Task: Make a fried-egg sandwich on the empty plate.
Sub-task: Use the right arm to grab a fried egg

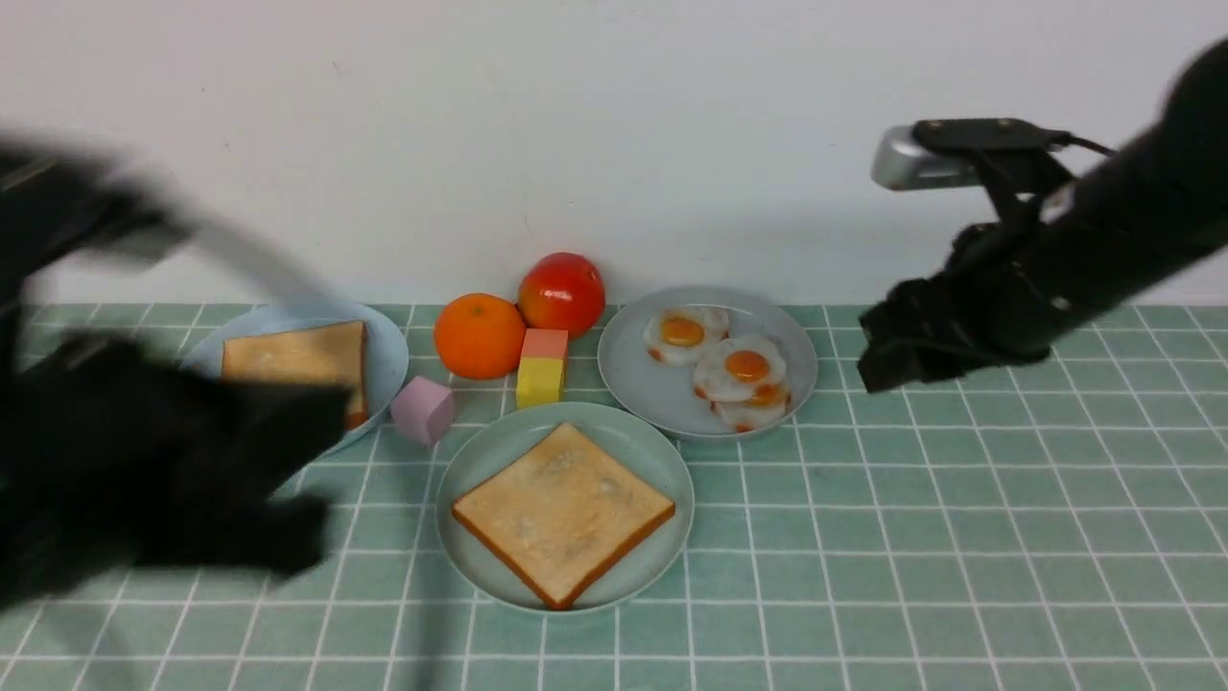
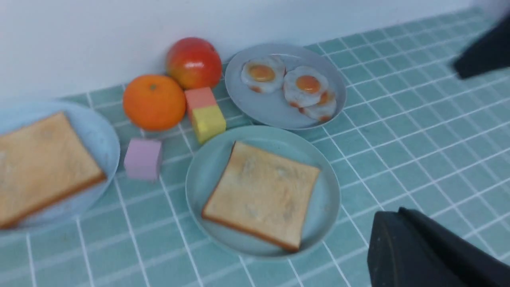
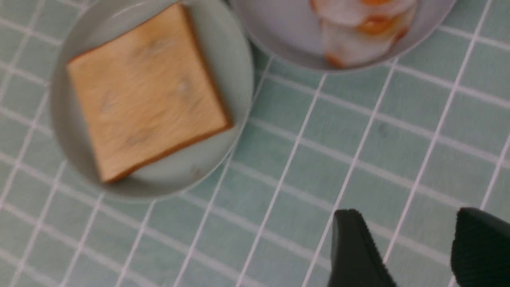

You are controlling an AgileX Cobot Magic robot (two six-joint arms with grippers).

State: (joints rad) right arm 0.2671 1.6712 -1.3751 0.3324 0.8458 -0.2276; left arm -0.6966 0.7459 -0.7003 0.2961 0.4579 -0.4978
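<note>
The black left gripper (image 1: 293,470) is a motion-blurred mass with the left arm (image 1: 58,211) rising behind it, and its dark fingers (image 2: 418,247) sit closed together. The black right gripper (image 1: 875,357) hangs tilted downward ahead of its wrist. The right arm (image 1: 1132,230) slopes up behind it, a silver camera housing (image 1: 902,158) sits above the hand, and its two padded fingers (image 3: 354,247) stand clearly apart.

Front view: raised, between arms, facing forward and down toward wall (image 1: 384,144); wide, most of surface (image 1: 959,528) in frame.
Left wrist view: oblique from left side, mid-range.
Right wrist view: steep downward, close over surface.
All three share mint-green plate (image 1: 489,451) (image 2: 207,167) (image 3: 237,71) and grey plate (image 1: 633,384) (image 2: 255,107) (image 3: 271,32); right wrist view crops grey plate to one edge.
</note>
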